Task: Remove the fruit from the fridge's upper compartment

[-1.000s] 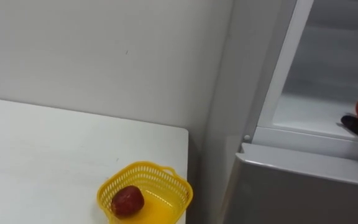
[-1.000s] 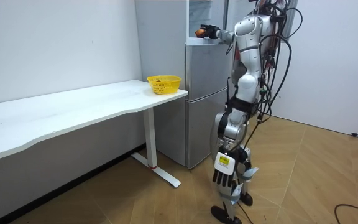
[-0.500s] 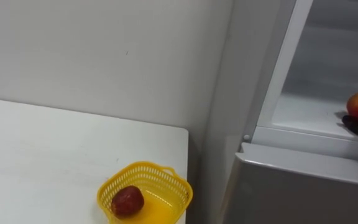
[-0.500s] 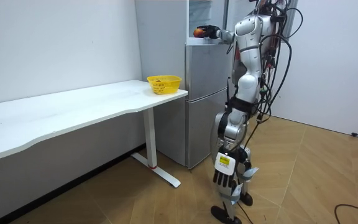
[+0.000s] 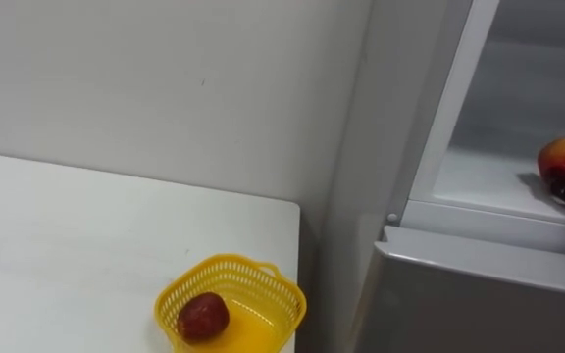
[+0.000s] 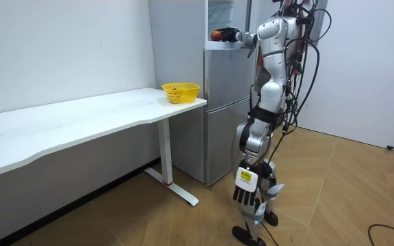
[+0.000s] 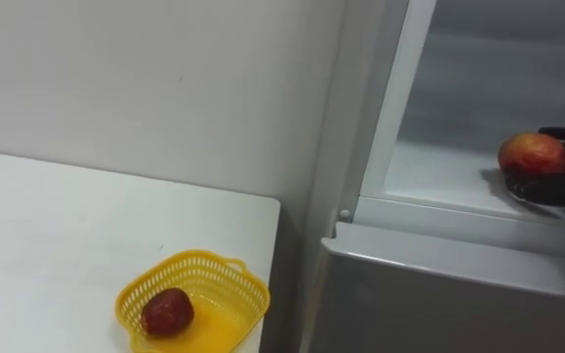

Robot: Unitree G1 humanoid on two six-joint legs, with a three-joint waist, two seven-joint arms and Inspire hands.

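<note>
Right hand (image 7: 560, 186) curls its fingers around the red-yellow fruit (image 7: 532, 154) inside the upper fridge (image 7: 439, 175).

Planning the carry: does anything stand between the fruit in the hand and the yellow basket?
The fridge frame does. The right hand holds the orange-red fruit at the open compartment's front. Only the fridge frame lies leftward before the yellow basket, which holds one dark red fruit.

Head cameras look down, close, at basket (image 5: 268, 289) and fridge (image 5: 479, 284); room view, farther off, shares both.
</note>
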